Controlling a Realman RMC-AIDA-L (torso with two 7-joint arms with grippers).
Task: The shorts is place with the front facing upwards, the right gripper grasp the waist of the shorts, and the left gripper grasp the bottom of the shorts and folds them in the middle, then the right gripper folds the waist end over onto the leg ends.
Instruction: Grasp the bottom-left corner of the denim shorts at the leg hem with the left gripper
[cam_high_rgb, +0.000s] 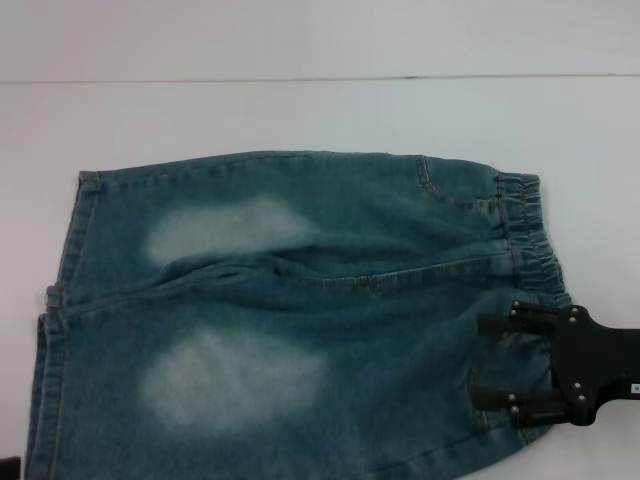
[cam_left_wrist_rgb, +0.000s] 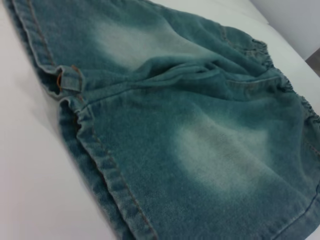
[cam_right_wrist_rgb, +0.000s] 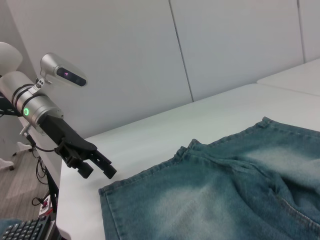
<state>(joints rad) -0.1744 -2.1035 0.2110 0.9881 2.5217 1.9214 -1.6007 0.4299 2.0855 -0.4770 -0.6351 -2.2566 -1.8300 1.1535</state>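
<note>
The denim shorts (cam_high_rgb: 300, 320) lie flat on the white table, front up. The gathered waist (cam_high_rgb: 530, 235) is at the right, and the straight leg ends (cam_high_rgb: 55, 330) are at the left. My right gripper (cam_high_rgb: 492, 362) is open over the near end of the waist, its two fingers spread across the pocket area. In the right wrist view, my left gripper (cam_right_wrist_rgb: 100, 169) hovers open just off the near corner of the leg hem (cam_right_wrist_rgb: 145, 172), not touching it. The left wrist view shows the hems (cam_left_wrist_rgb: 110, 175) close up, with no fingers in it.
The white table (cam_high_rgb: 300, 110) extends beyond the shorts to the back and right. Its near-left corner edge (cam_right_wrist_rgb: 65, 200) lies just under the left gripper. Grey wall panels (cam_right_wrist_rgb: 225, 45) stand behind, and a keyboard (cam_right_wrist_rgb: 20, 232) sits below the table's edge.
</note>
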